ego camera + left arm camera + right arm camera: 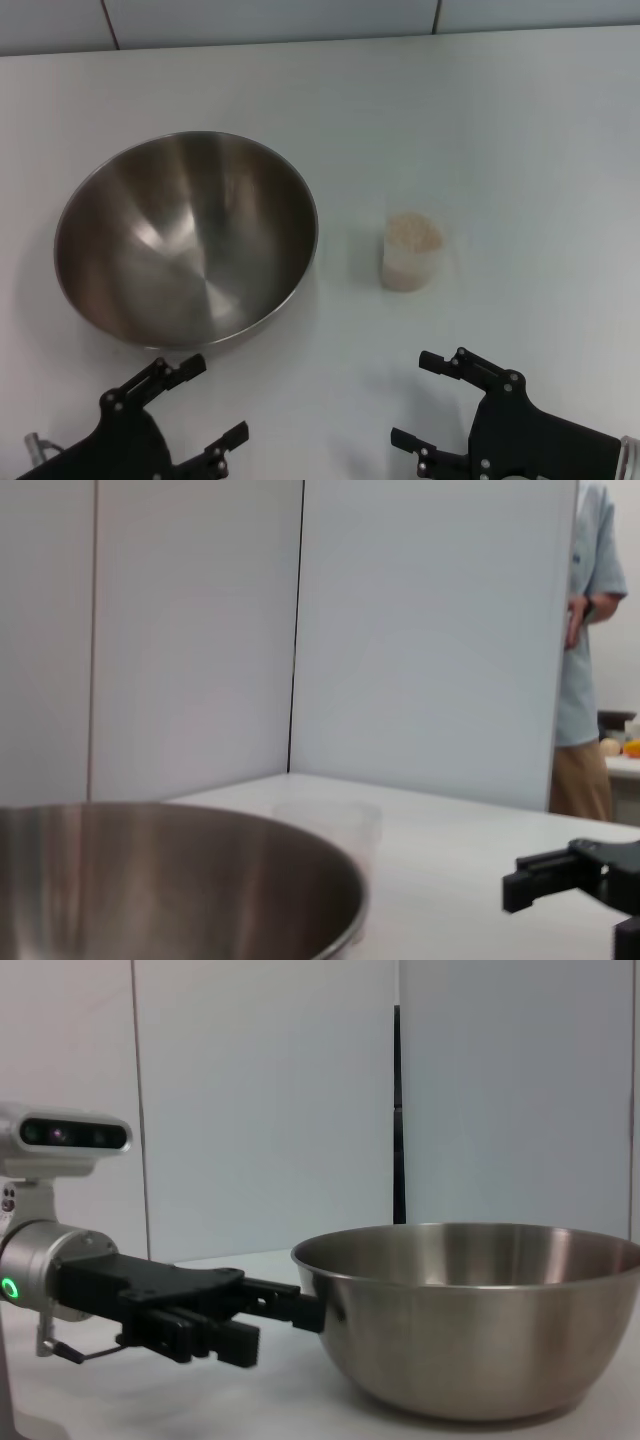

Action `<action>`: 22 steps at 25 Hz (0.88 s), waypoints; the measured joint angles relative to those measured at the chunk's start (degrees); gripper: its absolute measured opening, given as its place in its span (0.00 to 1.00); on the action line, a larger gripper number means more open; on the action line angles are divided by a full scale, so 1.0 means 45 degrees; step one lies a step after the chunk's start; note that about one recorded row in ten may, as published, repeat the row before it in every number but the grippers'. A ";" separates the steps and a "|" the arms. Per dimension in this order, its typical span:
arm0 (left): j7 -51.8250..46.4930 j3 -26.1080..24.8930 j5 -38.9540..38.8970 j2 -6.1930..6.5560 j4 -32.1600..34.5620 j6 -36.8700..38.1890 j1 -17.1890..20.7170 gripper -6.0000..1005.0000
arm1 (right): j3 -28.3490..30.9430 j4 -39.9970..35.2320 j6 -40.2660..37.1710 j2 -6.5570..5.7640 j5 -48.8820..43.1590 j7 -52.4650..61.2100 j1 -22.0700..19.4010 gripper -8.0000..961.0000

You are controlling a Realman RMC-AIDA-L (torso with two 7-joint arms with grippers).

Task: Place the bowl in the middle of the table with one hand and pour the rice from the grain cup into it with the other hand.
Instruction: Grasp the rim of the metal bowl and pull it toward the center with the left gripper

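The steel bowl [185, 240] stands empty on the white table [520, 150], left of centre. The clear grain cup [411, 252], full of pale rice [413, 233], stands upright to its right, apart from it. My left gripper [210, 403] is open and empty, low at the front, just before the bowl's near rim. My right gripper [415, 400] is open and empty at the front, before the cup. The left wrist view shows the bowl [180, 880] with the cup [335, 825] behind it. The right wrist view shows the bowl [480, 1320] with the left gripper [288, 1328] beside it.
Grey wall panels [270, 20] run along the table's far edge. In the left wrist view a person in a light blue shirt [590, 630] stands beyond the panels, well off the table. Bare tabletop lies right of and behind the cup.
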 joint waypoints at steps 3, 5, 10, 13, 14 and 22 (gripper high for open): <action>0.0186 0.0001 0.0002 0.0054 0.0231 0.0787 0.0567 0.79 | 0.0000 0.0017 -0.0001 0.0000 0.0000 0.0001 -0.0038 0.85; 0.0283 -0.0044 -0.0007 0.0065 0.0632 0.1297 0.0998 0.79 | 0.0000 0.0018 -0.0001 0.0000 0.0000 0.0001 -0.0056 0.85; 0.0022 -0.1179 -0.0286 0.0073 0.1092 0.2418 0.1687 0.78 | 0.0001 0.0014 0.0024 0.0000 0.0000 0.0001 -0.0065 0.85; -0.0472 -0.2006 -0.0349 0.0063 0.1113 0.2575 0.1708 0.78 | 0.0002 0.0024 0.0081 0.0010 0.0001 0.0000 -0.0040 0.85; -0.0472 -0.2006 -0.0349 0.0063 0.1113 0.2575 0.1708 0.77 | 0.0000 0.0037 0.0099 0.0012 0.0001 0.0000 -0.0031 0.85; -0.8486 -0.5462 -0.0368 -0.0043 0.4434 0.0302 0.0220 0.76 | 0.0000 0.0148 0.0148 0.0025 0.0000 0.0001 -0.0006 0.85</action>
